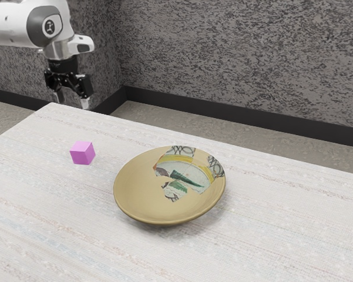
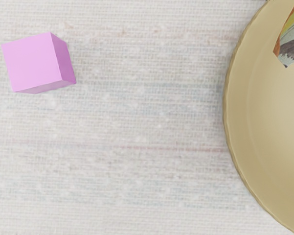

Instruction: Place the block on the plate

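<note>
One pink block [image 1: 82, 153], one plate [image 1: 141, 191], one table [image 1: 47, 235], two parted fingers [image 1: 85, 103]

Mottled grey walls [image 1: 235, 53], flecked dark and light, meet in a corner toward the exterior view's left. A near-black baseboard [image 1: 223, 110] runs along their foot, above a speckled beige-grey floor [image 1: 252, 134]. The table [image 1: 41, 235] is whitish and looks woven, with faint blue, tan and pinkish streaks. The light is soft and even.
</note>
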{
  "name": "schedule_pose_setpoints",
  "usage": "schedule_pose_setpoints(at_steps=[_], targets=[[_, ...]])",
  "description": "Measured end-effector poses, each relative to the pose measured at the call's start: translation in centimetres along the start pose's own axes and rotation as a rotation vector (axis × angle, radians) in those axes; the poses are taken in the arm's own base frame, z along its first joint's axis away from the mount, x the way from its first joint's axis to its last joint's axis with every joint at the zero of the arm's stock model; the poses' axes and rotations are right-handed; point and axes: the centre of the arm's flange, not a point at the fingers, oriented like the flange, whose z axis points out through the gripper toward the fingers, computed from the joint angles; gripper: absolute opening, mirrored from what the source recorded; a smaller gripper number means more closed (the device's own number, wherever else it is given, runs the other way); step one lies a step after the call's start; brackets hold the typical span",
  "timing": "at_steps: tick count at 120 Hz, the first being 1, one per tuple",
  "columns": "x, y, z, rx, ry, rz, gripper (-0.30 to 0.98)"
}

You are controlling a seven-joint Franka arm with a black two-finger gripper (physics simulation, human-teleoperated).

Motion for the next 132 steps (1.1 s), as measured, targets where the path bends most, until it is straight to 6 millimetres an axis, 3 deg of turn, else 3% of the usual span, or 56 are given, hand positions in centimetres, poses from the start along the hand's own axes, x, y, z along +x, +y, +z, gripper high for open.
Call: schedule_pose_setpoints(at_steps=[10, 35, 45, 58, 76, 100, 132], targets=[[0.8, -3.2, 2.6, -0.012, -0.014, -0.071, 0.69], [4.8, -8.4, 9.3, 0.002, -0.016, -0.174, 0.69], [7.6, -9.8, 11.9, 0.018, 0.002, -0.194, 0.69], [8.9, -11.5, 16.5, 0.017, -0.017, -0.225, 0.69], [11.0, -12.7, 20.7, 0.000, 0.003, -0.240, 0.69], [11.0, -15.1, 24.5, 0.001, -0.004, -0.280, 0.69], [11.9, -14.8, 28.9, -0.002, 0.013, -0.284, 0.69]])
